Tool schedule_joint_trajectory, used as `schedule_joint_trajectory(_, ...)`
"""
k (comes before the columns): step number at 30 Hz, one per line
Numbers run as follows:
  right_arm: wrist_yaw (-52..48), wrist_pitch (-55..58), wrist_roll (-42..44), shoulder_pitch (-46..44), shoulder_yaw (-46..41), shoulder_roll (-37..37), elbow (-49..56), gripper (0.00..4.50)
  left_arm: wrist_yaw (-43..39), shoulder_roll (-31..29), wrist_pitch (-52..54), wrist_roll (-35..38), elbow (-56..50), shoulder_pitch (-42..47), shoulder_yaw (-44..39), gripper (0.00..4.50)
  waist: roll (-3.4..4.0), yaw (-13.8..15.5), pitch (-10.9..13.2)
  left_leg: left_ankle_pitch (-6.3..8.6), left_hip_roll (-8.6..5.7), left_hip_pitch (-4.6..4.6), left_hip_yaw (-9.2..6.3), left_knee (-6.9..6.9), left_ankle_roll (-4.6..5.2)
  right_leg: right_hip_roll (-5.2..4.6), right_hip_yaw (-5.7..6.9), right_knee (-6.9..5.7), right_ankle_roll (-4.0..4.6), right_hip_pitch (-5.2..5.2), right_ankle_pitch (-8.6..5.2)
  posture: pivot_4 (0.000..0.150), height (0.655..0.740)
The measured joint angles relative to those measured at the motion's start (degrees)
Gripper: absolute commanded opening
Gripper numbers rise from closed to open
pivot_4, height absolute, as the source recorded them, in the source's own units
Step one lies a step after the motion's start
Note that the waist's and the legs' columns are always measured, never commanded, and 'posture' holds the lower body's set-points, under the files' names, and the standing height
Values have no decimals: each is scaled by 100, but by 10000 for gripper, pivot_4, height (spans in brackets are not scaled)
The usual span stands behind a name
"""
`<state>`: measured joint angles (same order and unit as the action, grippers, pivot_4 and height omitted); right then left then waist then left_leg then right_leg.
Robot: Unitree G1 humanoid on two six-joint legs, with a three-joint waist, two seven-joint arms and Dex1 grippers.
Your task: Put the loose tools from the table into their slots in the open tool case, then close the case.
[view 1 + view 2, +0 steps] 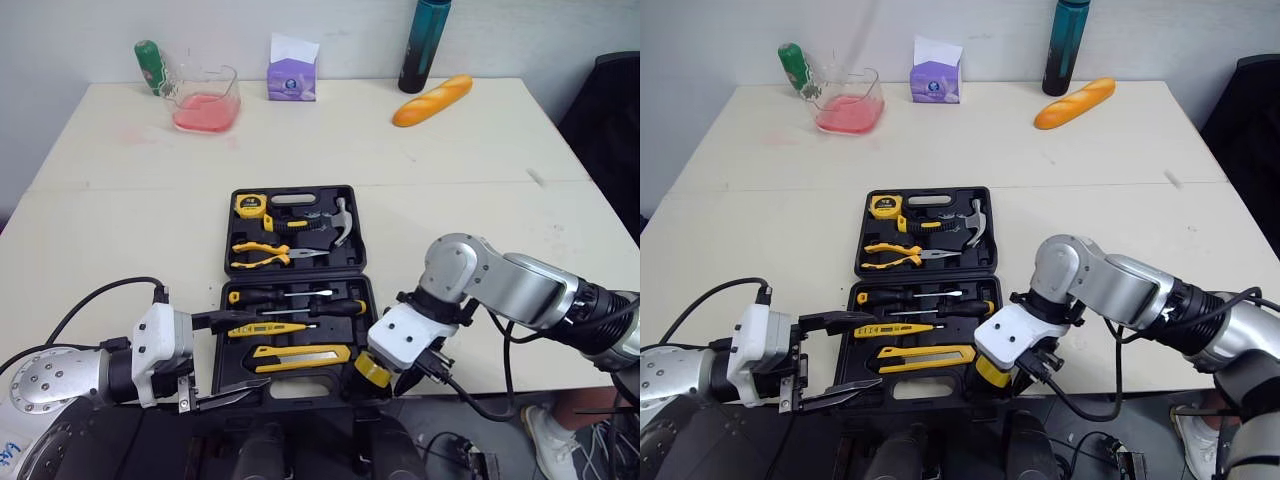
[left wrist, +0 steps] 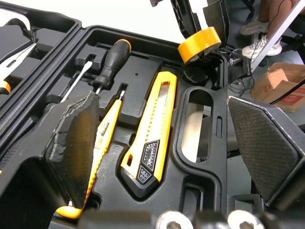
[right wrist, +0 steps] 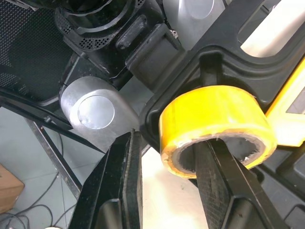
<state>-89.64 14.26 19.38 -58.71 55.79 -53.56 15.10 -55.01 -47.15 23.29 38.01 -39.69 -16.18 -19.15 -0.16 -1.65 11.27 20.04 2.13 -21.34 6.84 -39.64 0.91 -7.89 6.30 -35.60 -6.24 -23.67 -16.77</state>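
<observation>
**Tool case** – black, lying open on the pale table, near its front edge.
- Far half: a tape measure, yellow-handled pliers and a hammer are seated in their slots.
- Near half: two black-handled screwdrivers, a yellow tester screwdriver and a yellow utility knife are seated in theirs.

**Yellow tape roll** – held tilted at the near right corner of the case, just over a round recess. Whether it touches the case cannot be told.

**Right gripper** – closed to a narrow gap about the roll's wall. One finger is passed into the core and the other is set outside. A sliver of table is seen between the outer finger and the roll, so firm contact on that side cannot be confirmed.

**Left gripper** – spread wide, nothing held.
- One finger is placed over the tester screwdriver at the near left of the case; contact cannot be judged.
- The other finger is placed beyond the case's near edge, beside the handle cut-out.

**Far side of the table**, well apart from the case:
- a green bottle
- a clear container with pink contents
- a purple tissue box
- a dark bottle
- a bread loaf
</observation>
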Motion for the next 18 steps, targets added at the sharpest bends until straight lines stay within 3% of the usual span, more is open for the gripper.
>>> schedule_joint_trajectory(10, -1, 83, 61, 62, -133, 53, 69, 16824, 78, 3, 41, 1, -27, -74, 4, 45000, 0, 0, 0, 0, 0, 0, 0, 0, 0, -2, 0, 0, 0, 0, 0, 1500, 7400)
schedule_joint_trajectory(18, -1, 190, 617, 5, -447, -471, 102, 16824, 114, 5, 56, 5, -37, -70, 15, 45000, 0, 3, 0, 1, 0, 0, 0, 0, 0, -3, 0, 2, 1, 0, 0, 1500, 7400)
